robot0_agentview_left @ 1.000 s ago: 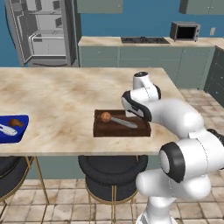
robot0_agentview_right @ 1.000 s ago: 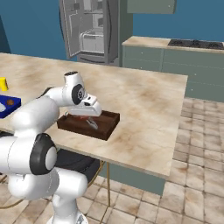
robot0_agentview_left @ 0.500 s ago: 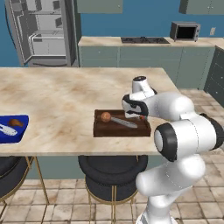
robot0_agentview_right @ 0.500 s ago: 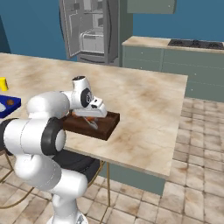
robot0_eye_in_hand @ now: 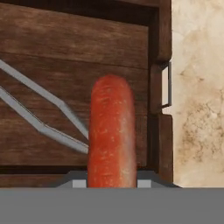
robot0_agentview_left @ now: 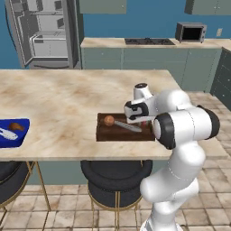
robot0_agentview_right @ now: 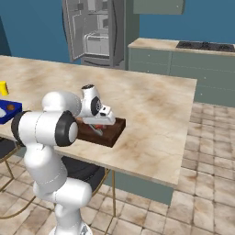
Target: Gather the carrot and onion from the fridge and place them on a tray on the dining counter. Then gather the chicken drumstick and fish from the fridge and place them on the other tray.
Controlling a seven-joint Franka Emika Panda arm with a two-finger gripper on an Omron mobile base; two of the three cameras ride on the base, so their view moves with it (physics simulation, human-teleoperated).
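Note:
My gripper [robot0_agentview_left: 138,120] hangs low over the right end of a brown wooden tray [robot0_agentview_left: 106,134] on the dining counter, shut on the carrot [robot0_eye_in_hand: 109,131]. In the hand view the orange-red carrot sticks out from between the fingers, over the tray's floor [robot0_eye_in_hand: 65,43] and close to its handled end wall. The onion [robot0_agentview_left: 108,120], a small brown ball, lies in the tray's left part beside a slender grey thing [robot0_agentview_left: 127,126]. From the right base view, the gripper [robot0_agentview_right: 103,123] sits just above the tray [robot0_agentview_right: 114,133].
A blue tray [robot0_agentview_left: 9,140] with a brown piece and a pale piece sits at the counter's left edge. The fridge [robot0_agentview_left: 40,34] stands open at the back left. Black stools [robot0_agentview_left: 115,173] stand under the counter. A yellow object [robot0_agentview_right: 3,88] is near the blue tray.
The hand has sunk a little toward the wooden tray's right end with the carrot still held. The arm's elbow has lifted higher.

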